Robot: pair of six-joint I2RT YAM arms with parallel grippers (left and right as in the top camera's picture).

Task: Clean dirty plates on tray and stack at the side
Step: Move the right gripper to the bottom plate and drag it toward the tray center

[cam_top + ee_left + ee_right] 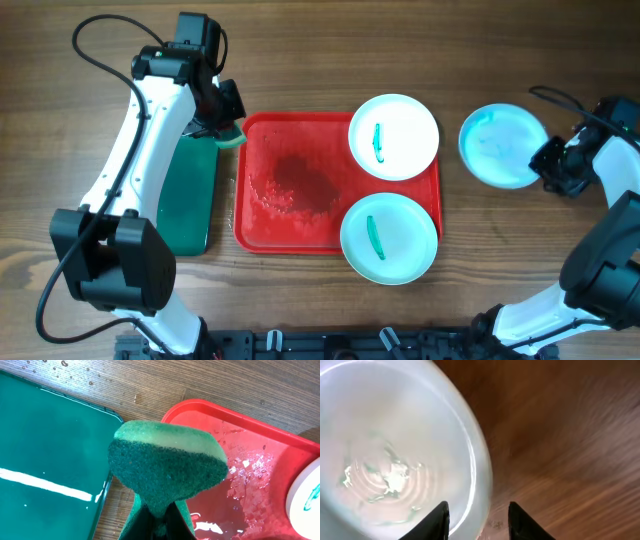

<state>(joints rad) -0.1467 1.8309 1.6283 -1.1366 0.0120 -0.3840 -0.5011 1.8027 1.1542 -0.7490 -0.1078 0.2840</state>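
Two white plates with teal smears lie at the right end of the red tray (pixel 300 247), one at the back (pixel 393 137) and one at the front (pixel 389 239). A third plate (pixel 503 146), wet and bluish, sits on the table to the right of the tray. My right gripper (pixel 552 165) stands open at its right edge. In the right wrist view the plate (pixel 395 450) has its rim between the parted jaws of that gripper (pixel 477 521), untouched. My left gripper (pixel 222 122) is shut on a green sponge (pixel 232 137) over the tray's back left corner. In the left wrist view, gripper (pixel 160 529) and sponge (pixel 167 465).
A dark green tray (pixel 190 200) lies left of the red tray, wet and shiny in the left wrist view (pixel 50 460). The red tray's floor (pixel 260 460) holds foamy water. Bare wooden table surrounds both trays.
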